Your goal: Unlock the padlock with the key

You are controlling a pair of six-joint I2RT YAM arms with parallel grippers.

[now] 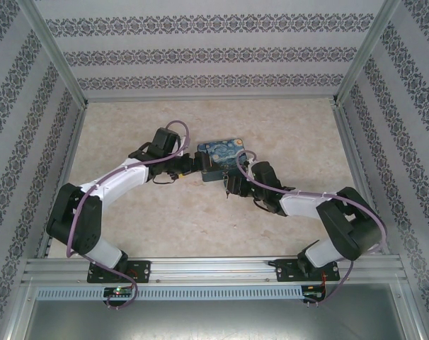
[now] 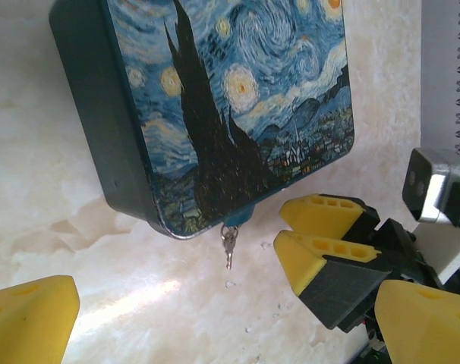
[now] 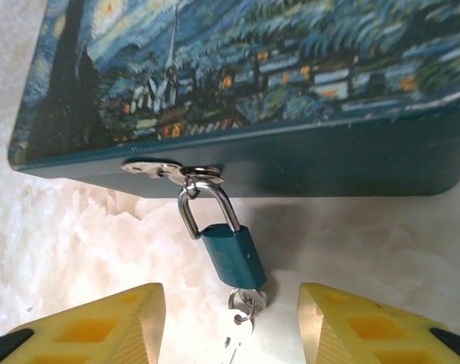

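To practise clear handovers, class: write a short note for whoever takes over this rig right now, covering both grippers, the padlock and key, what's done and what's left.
Left gripper: open, empty, facing the painted box.
Right gripper: open, fingers either side of the key, not touching it.
Padlock: hangs from the box's hasp, shackle sprung open. The key looks inserted in its underside.
Done: key in, right gripper lined up.
To do: no key turn left, the shackle is already free.

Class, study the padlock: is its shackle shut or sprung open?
Sprung open. Only one shackle leg runs into the padlock body, looped through the hasp on the box; the key sits in its base.
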